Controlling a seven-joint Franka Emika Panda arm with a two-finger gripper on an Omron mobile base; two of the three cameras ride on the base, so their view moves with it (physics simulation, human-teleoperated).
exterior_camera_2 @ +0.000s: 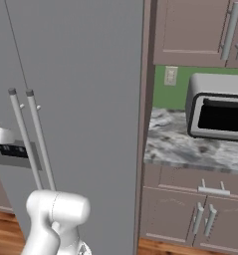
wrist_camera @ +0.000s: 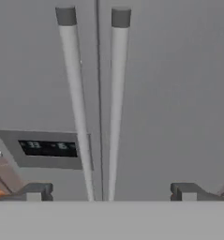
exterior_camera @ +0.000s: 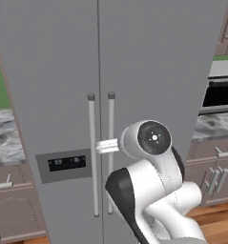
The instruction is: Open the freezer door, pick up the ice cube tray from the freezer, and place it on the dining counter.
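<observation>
Claw (wrist_camera: pixel 111 191) spread wide, facing freezer door (wrist_camera: pixel 38 93) handles.

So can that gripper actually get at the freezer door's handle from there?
Probably yes. The open gripper faces both handles, and the freezer door handle stands between its fingertips with nothing in front, though the fridge door handle sits close beside it.

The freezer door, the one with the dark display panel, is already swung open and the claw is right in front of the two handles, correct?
Not quite: the freezer door is shut, flush beside the wider door, as the left base view shows. The claw does sit before the two handles, fingers spread.
</observation>
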